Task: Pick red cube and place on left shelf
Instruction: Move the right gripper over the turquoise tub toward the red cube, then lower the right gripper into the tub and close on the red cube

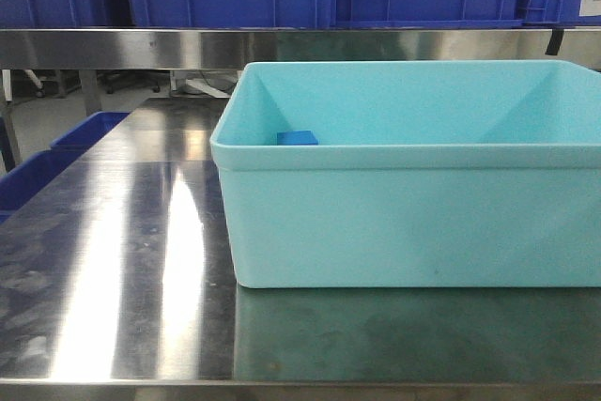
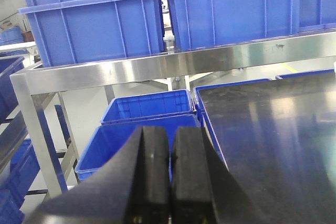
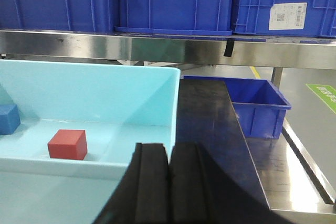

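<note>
Both claws are pressed fully closed and hold nothing. The right claw [image 3: 169, 163] points level over the near right corner of the teal bin [image 3: 105, 90], and the left claw [image 2: 171, 150] hangs off the left edge of the bench [image 2: 273, 145] above blue crates [image 2: 147, 106], facing the left shelf [image 2: 131, 69]. The red cube [image 3: 67, 144] sits on the bin floor, ahead and left of the right claw and apart from it.

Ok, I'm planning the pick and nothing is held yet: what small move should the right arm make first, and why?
Probably open the right pincer. Its jaws are pressed together and empty by the tub's near wall, while the red cube lies untouched on the tub floor, left of it and apart from the blue cube.
</note>
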